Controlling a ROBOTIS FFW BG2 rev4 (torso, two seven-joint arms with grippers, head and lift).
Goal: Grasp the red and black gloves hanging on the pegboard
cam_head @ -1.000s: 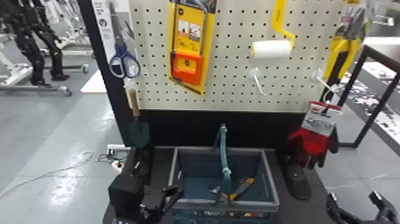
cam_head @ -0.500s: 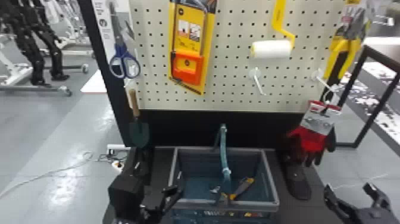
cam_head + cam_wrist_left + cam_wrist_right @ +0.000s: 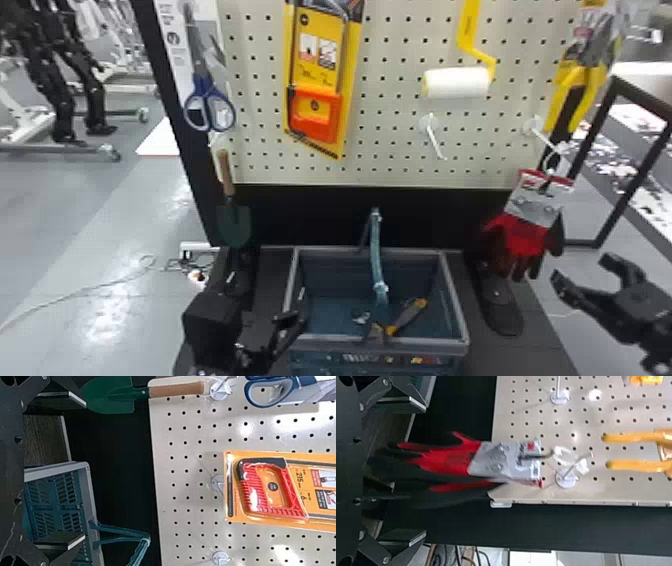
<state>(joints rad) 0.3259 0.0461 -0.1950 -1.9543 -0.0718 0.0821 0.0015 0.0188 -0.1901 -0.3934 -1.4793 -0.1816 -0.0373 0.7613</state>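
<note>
The red and black gloves hang by a grey card from a white hook at the lower right of the pegboard. My right gripper is open, just below and to the right of the gloves, its fingers pointing left toward them. In the right wrist view the gloves and their card lie straight ahead of the open right gripper, a little beyond its fingertips. My left gripper stays low beside the basket's left front corner, and in its wrist view the left gripper is open and holds nothing.
A blue-grey basket with pliers in it stands on the black table below the board. A black object lies under the gloves. Scissors, a boxed saw, a paint roller, a yellow tool and a trowel hang on the board.
My right gripper has risen from the bottom edge and come up close under the gloves. The left arm has not moved.
</note>
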